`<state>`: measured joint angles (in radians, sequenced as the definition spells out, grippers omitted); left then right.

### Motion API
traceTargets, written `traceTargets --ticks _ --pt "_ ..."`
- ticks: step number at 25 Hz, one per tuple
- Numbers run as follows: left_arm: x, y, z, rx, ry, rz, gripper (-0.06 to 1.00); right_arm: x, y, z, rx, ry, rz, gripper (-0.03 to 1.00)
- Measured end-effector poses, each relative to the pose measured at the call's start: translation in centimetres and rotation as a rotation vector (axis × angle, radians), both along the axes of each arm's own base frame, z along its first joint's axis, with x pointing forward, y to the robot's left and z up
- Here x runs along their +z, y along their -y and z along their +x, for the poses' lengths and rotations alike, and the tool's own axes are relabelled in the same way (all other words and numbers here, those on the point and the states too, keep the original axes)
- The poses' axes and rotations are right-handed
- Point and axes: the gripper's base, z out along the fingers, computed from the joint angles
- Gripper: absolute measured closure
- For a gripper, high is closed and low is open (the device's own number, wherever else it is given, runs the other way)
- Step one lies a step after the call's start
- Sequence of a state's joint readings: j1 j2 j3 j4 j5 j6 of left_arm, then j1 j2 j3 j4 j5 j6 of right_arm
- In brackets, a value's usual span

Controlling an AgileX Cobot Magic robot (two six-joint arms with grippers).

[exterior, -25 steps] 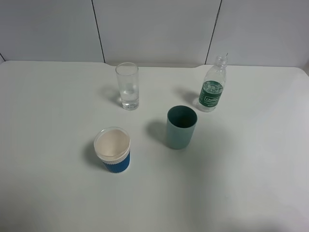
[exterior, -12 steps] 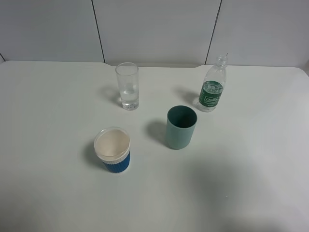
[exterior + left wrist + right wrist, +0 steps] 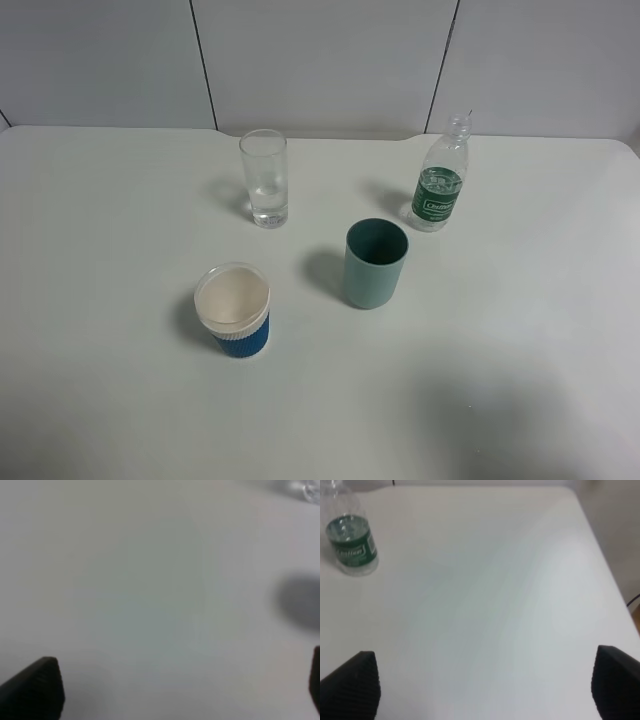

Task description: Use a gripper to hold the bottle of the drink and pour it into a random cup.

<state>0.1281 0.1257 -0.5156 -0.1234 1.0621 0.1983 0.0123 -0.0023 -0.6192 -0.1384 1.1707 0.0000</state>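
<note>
The bottle of the drink, clear plastic with a green label, stands upright at the back right of the white table. The right wrist view shows it too, the bottle far ahead of my right gripper and off to one side. That gripper is open with only bare table between its black fingertips. The cup, a tall clear glass, stands upright at the back centre-left. My left gripper is open over blurred bare table, holding nothing. Neither gripper appears in the exterior view.
A teal cup stands mid-table between glass and bottle, nearer the front. A blue ribbed cup with a white rim sits front left of it. The table's right edge runs close beside my right gripper. A tiled wall backs the table.
</note>
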Motion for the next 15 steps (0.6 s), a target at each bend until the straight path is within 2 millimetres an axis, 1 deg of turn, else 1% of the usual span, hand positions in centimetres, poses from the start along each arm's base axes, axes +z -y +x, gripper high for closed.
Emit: traceTargets --ticks 3,6,11,15 --pt "0.0 0.0 0.0 0.0 0.0 0.0 -0.05 -1.0 -0.2 0.5 0.011 -0.047 0.014 0.13" --pt "0.0 0.0 0.0 0.0 0.0 0.0 -0.05 -2.6 -0.6 1.2 0.045 -0.105 0.045 0.13" --pt "0.0 0.0 0.0 0.0 0.001 0.0 -0.05 -2.5 -0.9 1.7 0.081 -0.048 0.065 0.13" --pt "0.0 0.0 0.0 0.0 0.001 0.0 -0.05 -2.9 -1.4 2.2 0.113 -0.038 0.102 0.13"
